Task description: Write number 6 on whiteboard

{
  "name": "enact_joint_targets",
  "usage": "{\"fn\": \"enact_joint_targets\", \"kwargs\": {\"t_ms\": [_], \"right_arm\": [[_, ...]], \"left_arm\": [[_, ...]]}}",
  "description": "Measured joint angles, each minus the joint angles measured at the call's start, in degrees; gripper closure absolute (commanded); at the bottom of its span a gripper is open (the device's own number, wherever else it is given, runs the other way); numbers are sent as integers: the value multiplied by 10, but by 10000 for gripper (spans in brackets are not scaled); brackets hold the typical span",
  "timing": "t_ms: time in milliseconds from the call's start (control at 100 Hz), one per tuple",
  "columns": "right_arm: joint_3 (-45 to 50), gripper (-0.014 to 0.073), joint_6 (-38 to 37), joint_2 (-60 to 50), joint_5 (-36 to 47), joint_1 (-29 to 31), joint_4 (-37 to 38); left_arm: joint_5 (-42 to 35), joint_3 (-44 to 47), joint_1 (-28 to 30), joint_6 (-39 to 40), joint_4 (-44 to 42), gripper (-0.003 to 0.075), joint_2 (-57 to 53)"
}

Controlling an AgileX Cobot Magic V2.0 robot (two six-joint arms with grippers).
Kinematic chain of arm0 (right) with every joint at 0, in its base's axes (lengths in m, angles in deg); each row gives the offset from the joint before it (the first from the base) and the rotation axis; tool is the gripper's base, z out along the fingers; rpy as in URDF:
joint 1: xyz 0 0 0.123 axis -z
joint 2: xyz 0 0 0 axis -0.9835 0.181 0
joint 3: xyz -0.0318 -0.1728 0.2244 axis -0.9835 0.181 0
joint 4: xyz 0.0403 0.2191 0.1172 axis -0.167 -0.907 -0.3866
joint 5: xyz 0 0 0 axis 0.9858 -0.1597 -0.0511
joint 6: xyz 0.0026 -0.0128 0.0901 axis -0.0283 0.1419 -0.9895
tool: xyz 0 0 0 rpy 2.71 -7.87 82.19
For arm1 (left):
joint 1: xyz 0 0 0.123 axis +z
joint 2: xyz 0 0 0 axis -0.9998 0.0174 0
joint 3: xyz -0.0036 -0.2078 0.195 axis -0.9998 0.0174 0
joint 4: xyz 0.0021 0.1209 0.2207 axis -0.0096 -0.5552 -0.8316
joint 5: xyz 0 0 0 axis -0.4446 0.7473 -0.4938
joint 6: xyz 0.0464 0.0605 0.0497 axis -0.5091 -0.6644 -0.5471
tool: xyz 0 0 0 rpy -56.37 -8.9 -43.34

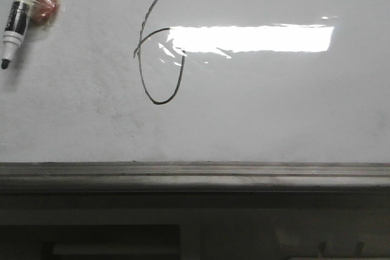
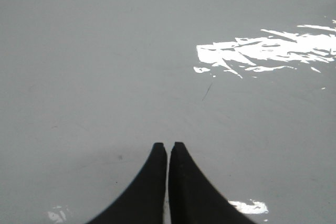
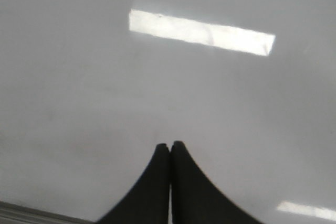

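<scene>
- The number 6 (image 1: 159, 44) already stands on the whiteboard (image 1: 274, 120): a long curved top stroke, an oval loop below it, with the bright glare patch (image 1: 253, 38) overlapping the loop's right side. To my eye the figure is complete, so the writing looks done.
- Take the 6 as your landmark. The marker (image 1: 17, 16) lies well to its left, near the board's far left edge, uncapped, its long axis running nearly up and down the board with the tip pointing toward the grey ledge (image 1: 195, 172). A reddish wrapped object (image 1: 44, 5) sits just beside the marker, on the side facing the 6.
- Your left gripper (image 2: 168, 145) has its fingers pressed almost together and grips nothing; only bare board lies under it.
- Your right gripper (image 3: 170, 144) is likewise closed and empty, over blank board.
- Neither wrist view shows the 6 or the marker, so you cannot tell which arm is nearer; the marker lies on the left arm's side.
</scene>
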Motion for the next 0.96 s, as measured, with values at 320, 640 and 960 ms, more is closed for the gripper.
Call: {"fn": "enact_joint_targets", "kwargs": {"t_ms": [320, 640, 960], "right_arm": [[0, 659, -1, 0, 9, 1, 27], [0, 659, -1, 0, 9, 1, 27], [0, 659, -1, 0, 9, 1, 27]], "left_arm": [[0, 0, 0, 0, 0, 740, 0], [0, 0, 0, 0, 0, 740, 0], [0, 0, 0, 0, 0, 740, 0]]}}
